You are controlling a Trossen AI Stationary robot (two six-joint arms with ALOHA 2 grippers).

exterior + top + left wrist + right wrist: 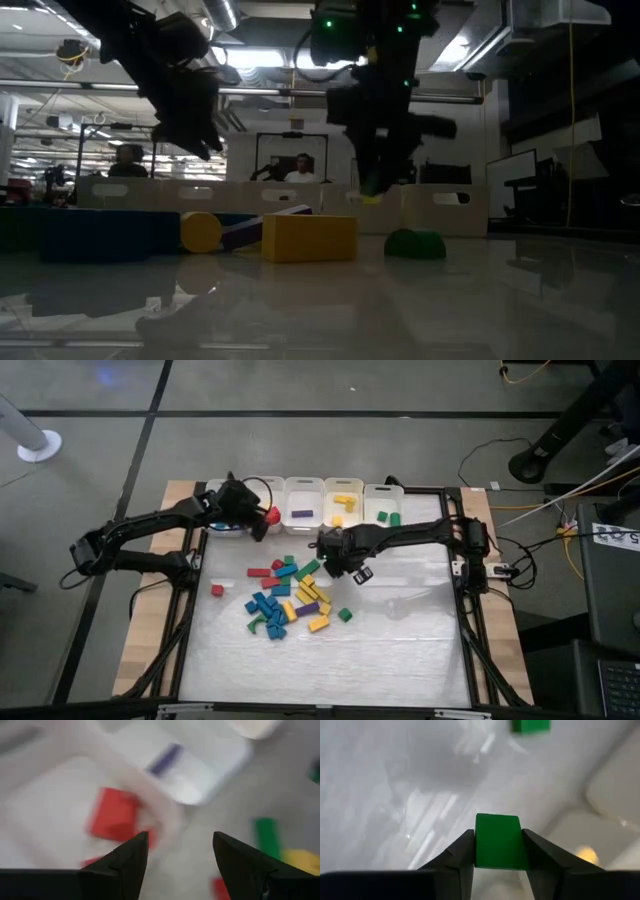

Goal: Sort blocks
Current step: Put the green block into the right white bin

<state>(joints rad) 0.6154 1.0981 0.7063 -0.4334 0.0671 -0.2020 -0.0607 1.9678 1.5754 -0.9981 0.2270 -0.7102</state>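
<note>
A pile of red, blue, green, yellow and purple blocks (pixel 288 596) lies on the white mat, and one red block (pixel 217 590) sits apart to its left. My left gripper (pixel 258 522) (pixel 180 837) is open over the second bin from the left, above a red block (pixel 112 815) (pixel 272 515) that lies between no fingers. My right gripper (pixel 337 563) (pixel 497 832) hovers just beyond the pile's far right side, shut on a green block (pixel 499 842). My right gripper pinches the green block by two opposite side faces (pixel 480 845), one finger on each side. The fingers point down from above. The block is lifted clear of the mat, with its end face showing between the fingertips.
Five white bins (pixel 303 488) line the mat's far edge; purple (pixel 301 514), yellow (pixel 343 501) and green (pixel 388 517) blocks lie in the three on the right. A lone green block (pixel 345 614) rests right of the pile. The mat's right and near parts are bare. People sit beyond the table (pixel 300 168).
</note>
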